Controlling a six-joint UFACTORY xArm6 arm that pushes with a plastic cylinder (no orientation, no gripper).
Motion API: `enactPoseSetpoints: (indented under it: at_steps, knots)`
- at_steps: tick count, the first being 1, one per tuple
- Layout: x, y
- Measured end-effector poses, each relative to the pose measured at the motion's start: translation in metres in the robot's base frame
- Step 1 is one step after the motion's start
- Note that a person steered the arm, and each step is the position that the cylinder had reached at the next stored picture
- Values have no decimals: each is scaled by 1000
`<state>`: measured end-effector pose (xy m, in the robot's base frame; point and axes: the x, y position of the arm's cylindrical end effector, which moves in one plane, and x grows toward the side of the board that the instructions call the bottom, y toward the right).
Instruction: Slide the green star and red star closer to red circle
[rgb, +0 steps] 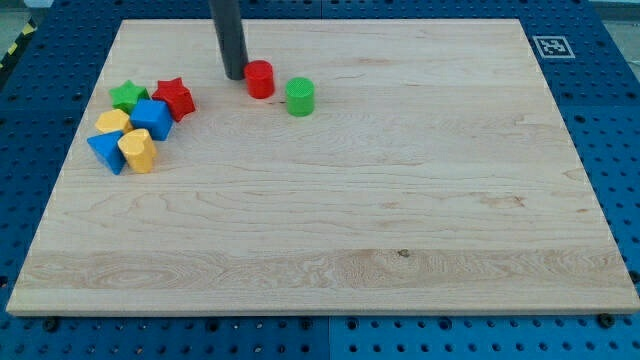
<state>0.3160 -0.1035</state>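
My tip, a bare rod w/ no jaws, sits just left of red circle. Green star and red star, farther left, apparently touching; light, rigid — push outer sides.

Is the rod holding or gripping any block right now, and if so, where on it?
Nothing is held; the rod cannot grip. My tip stands just to the view's left of the red circle, away from the green star and red star.
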Motion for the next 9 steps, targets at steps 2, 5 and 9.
enactPoseSetpoints:
  at_steps: [2, 5, 9]
  knots:
    - [-8, -33]
    - [-12, -201]
    - [61, -158]
